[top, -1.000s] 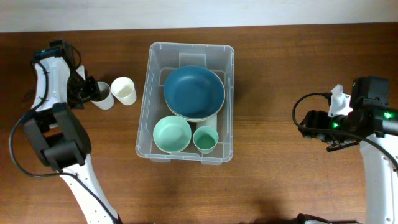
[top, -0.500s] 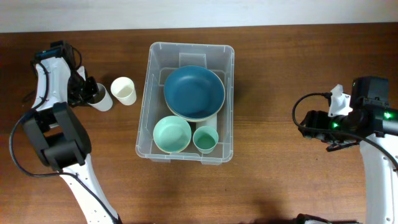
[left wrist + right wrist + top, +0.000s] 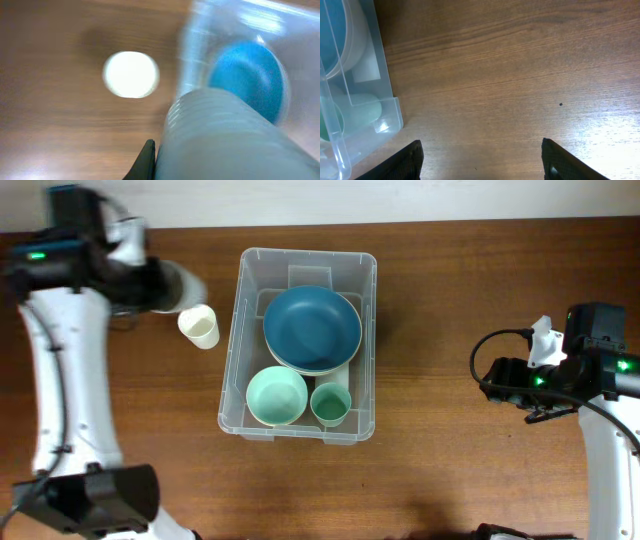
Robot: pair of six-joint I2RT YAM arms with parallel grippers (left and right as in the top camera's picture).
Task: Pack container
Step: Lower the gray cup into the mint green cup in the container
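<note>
The container (image 3: pixel 300 262), a large clear bin, stands mid-table and holds a dark blue bowl (image 3: pixel 312 328), a mint bowl (image 3: pixel 277 395) and a mint cup (image 3: pixel 330 403). My left gripper (image 3: pixel 163 285) is shut on a pale grey ribbed cup (image 3: pixel 186 283), raised above the table just left of the bin. In the left wrist view that cup (image 3: pixel 225 135) fills the lower right, one finger (image 3: pixel 148 159) pressed against it; the other finger is hidden. A white cup (image 3: pixel 200 327) stands upright on the table beside the bin. My right gripper (image 3: pixel 480 160) is open over bare wood.
The bin's near corner (image 3: pixel 390 115) shows at the left of the right wrist view. The right arm (image 3: pixel 560 375) sits by the table's right edge. A pale wall runs along the table's far edge (image 3: pixel 320 200).
The left gripper shut on the grey cup, lifted it off the table and carried it right toward the bin; the view is motion-blurred. The right arm has not moved.
</note>
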